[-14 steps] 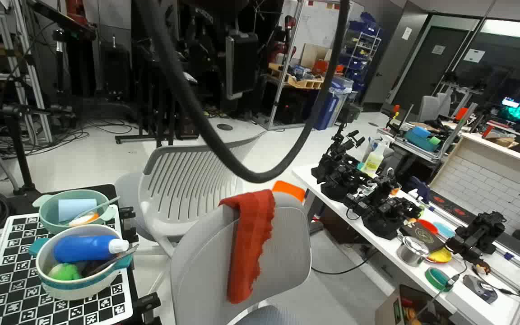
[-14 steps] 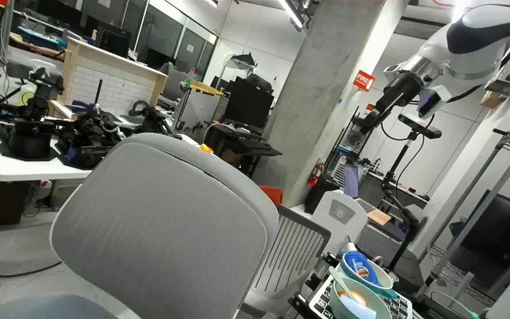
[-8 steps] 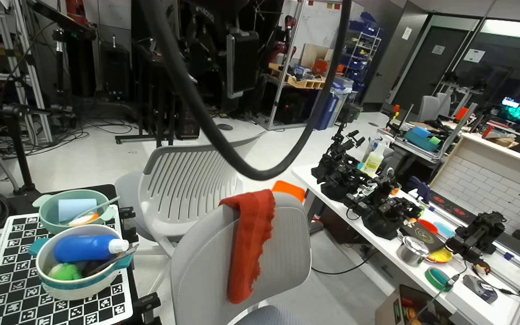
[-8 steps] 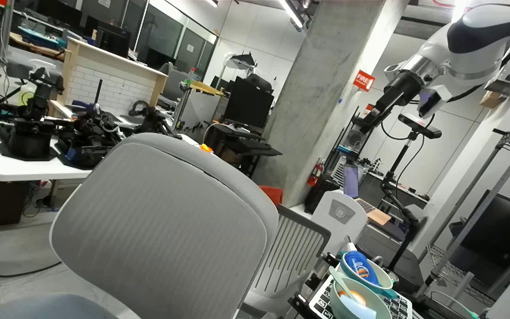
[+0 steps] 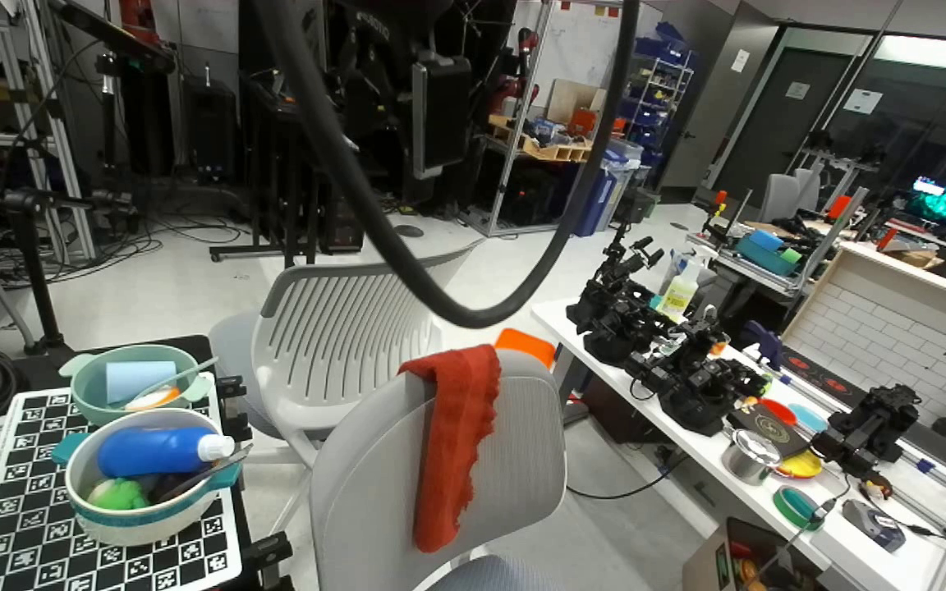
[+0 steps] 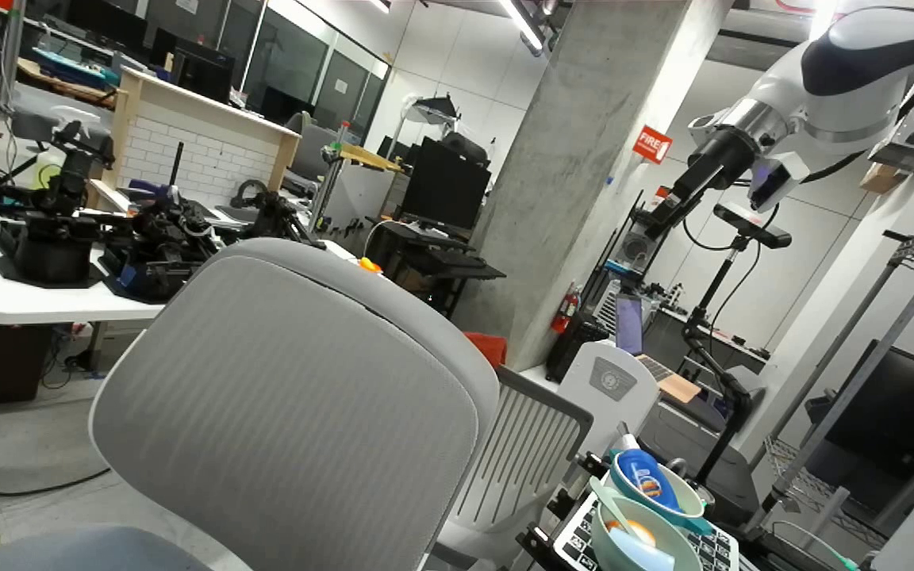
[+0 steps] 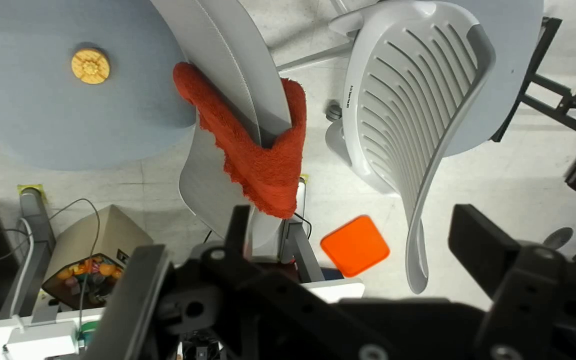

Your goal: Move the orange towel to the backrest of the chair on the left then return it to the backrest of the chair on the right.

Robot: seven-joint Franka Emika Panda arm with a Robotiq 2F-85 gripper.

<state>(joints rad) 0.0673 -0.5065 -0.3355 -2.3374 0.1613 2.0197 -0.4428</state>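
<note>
In the wrist view, an open tan box [image 7: 113, 227] beside the table [image 7: 335, 291] holds orange pieces [image 7: 107, 269] and other bits too small to name. The claw [image 7: 353, 220] is released — its fingers [image 7: 480, 245] stand wide apart, with the floor [image 7: 508, 175], a flat orange square [image 7: 355, 246] and part of a slatted chair [image 7: 403, 95] showing between them. The orange towel [image 7: 268, 172] is draped over the backrest of a grey mesh chair [image 7: 253, 70], apart from the claw; a round yellow disc [image 7: 91, 66] lies on the seat [image 7: 128, 110].

In an exterior view, a checkered calibration board [image 5: 29, 492] bears two containers. A pale green bowl [image 5: 89, 390] holds a light blue cup [image 5: 140, 380], an orange-and-white item [image 5: 157, 399] and a slim utensil [image 5: 191, 371] leaning on its rim. Nearer the camera, a white pot [image 5: 140, 535] with teal handles holds a blue bottle [image 5: 149, 451] on its side, a green lump [image 5: 116, 494] and a grey utensil [image 5: 225, 463] that juts past the rim. On the table stands a steel pot [image 5: 750, 460], its inside hidden. The towel hangs down the mesh backrest, with the slatted chair just behind.

In an exterior view, the robot arm [image 6: 798, 87] reaches in at upper right; the claw is seen from the side, well apart from the containers — the gap between its fingers cannot be judged there. The blue bottle slants inside the pot.
</note>
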